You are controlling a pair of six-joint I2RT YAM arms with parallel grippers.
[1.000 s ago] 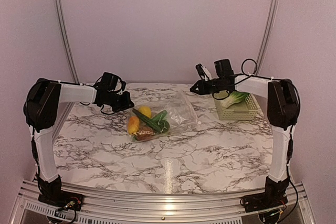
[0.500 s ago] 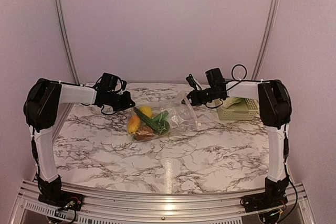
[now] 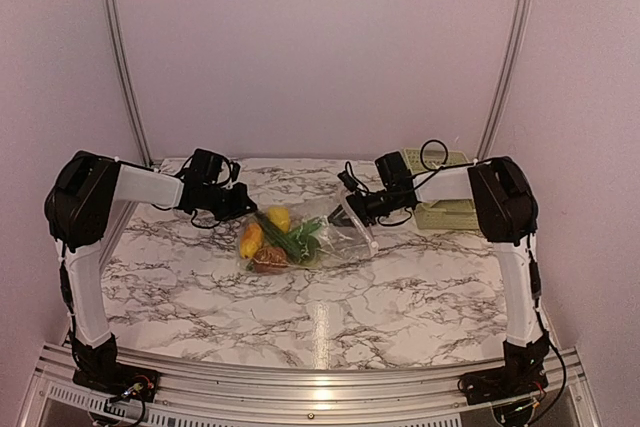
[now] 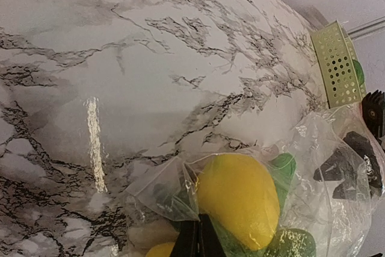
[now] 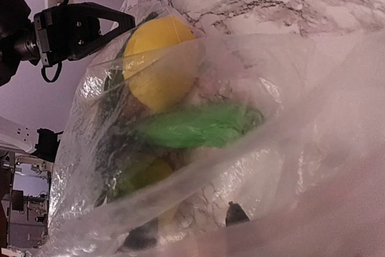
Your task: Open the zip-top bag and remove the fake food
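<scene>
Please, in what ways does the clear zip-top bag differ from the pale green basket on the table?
The zip-top bag is clear, soft and crinkled; the basket is pale green, stiff and full of holes. The bag lies mid-table with several fake food pieces showing through it; the basket stands at the right side, partly hidden by the right arm. Both rest on the marble table.
</scene>
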